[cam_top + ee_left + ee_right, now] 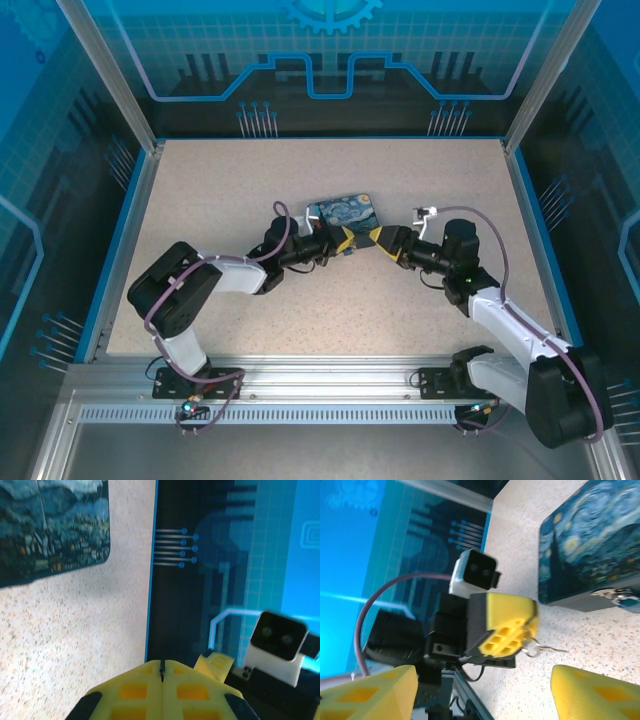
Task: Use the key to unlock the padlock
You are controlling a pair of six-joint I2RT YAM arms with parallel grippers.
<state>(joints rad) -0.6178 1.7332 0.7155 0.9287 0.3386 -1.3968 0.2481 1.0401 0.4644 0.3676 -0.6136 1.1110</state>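
Key (540, 648) pinched in left jaws, right jaws wide, arms angled inward beside box (343, 211).

Starry Night printed box (342, 210) lies flat on the counter (220, 190), roughly centre, slightly toward the far side. Dark-blue swirl print, rounded corners in the left wrist view. Counter is speckled beige with blue edging. Blue circuit-pattern panels (330, 60) behind and at both sides. Slotted aluminium rail (330, 380) runs along the near edge.
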